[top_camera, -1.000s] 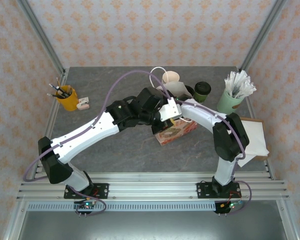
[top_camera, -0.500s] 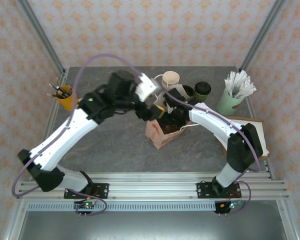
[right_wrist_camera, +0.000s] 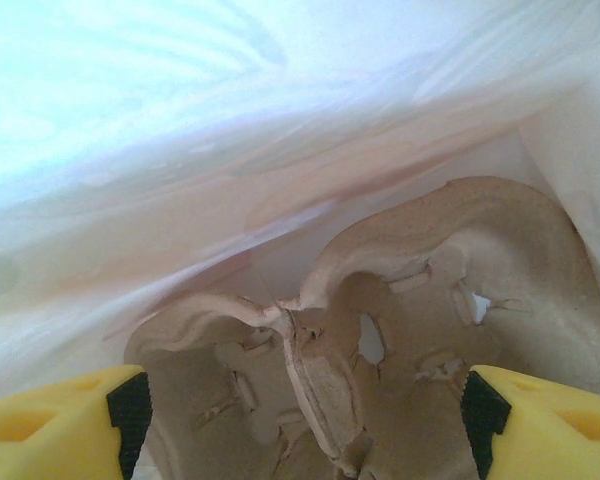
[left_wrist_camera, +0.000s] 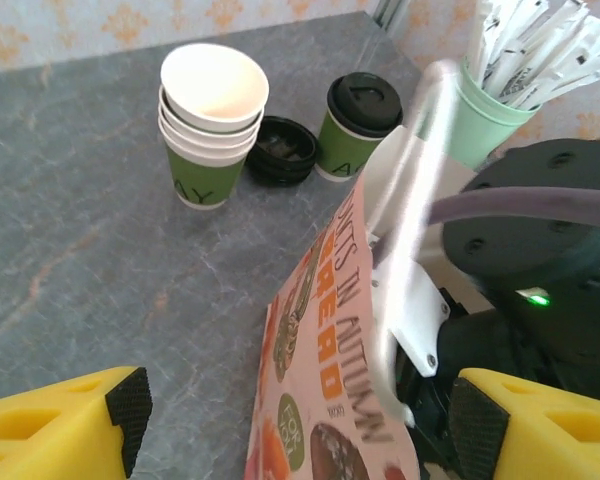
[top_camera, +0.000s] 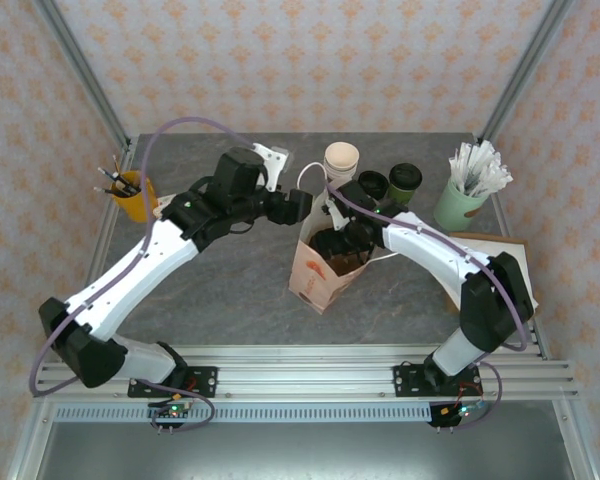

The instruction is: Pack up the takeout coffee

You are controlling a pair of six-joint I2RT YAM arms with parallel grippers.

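Note:
The takeout coffee (top_camera: pixel 404 180), a dark-green cup with a black lid, stands upright at the back of the table and also appears in the left wrist view (left_wrist_camera: pixel 360 122). A pink printed paper bag (top_camera: pixel 310 276) stands open in the middle. My left gripper (top_camera: pixel 298 205) is open at the bag's rim, with the bag wall (left_wrist_camera: pixel 320 380) and its blurred white handle (left_wrist_camera: pixel 405 250) between the fingers. My right gripper (top_camera: pixel 342 243) is down inside the bag, open (right_wrist_camera: pixel 305 420) over a brown cardboard cup carrier (right_wrist_camera: pixel 380 330).
A stack of lidless green cups (top_camera: pixel 341 161) and loose black lids (top_camera: pixel 372 185) stand behind the bag. A mint cup of white sticks (top_camera: pixel 467 195) is at the back right, white napkins (top_camera: pixel 510 272) at the right edge, a yellow pen cup (top_camera: pixel 132 194) at left.
The bag has turned and opened wider. The left arm swung back and left to the bag's rim. The right gripper moved up inside the bag.

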